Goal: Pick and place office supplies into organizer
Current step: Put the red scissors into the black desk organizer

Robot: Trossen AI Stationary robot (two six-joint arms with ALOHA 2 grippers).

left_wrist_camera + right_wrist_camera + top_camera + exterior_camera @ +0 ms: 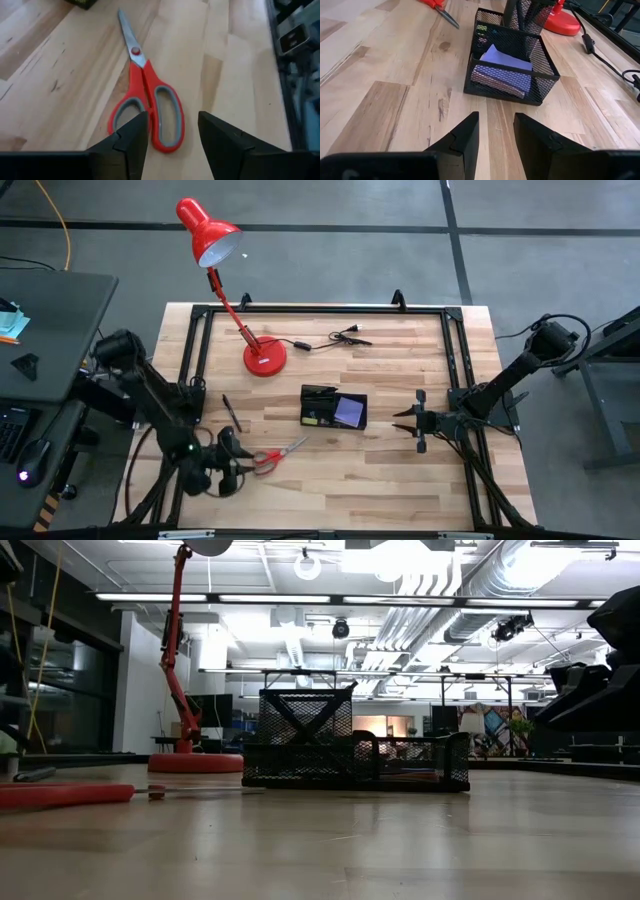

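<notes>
A: What is the biggest thing on the table (400,480)?

B: The red desk lamp (263,357). Its base sits toward twelve o'clock from the table's middle, a little to the left, and its shade leans out past the far edge at about eleven. A black cable (335,337) trails from the base toward three o'clock.

A: And the arms?

B: The left arm comes in from eight o'clock. The left gripper (172,135) hangs just over the handle end of the red-handled scissors (147,102), with its jaws parted and nothing between them. The fingers stand above the handle loops without touching them. The right arm reaches in from three o'clock. The right gripper (496,131) waits near the organizer (507,62), well off it on the three o'clock side. Its two fingers stand apart with a gap between them and hold nothing.

A: Where is the organizer?

B: Near the table's middle. It is a black mesh tray with a taller cup section at its nine o'clock end. A purple sticky-note pad (504,67) lies in the low compartment at the three o'clock end.

A: The scissors?

B: They lie flat at about seven o'clock from the organizer, with closed blades pointing toward it and handles toward the left gripper.

A: Anything smaller?

B: A thin black pen (231,412) lies at nine o'clock from the organizer, on the bare wood.
</notes>
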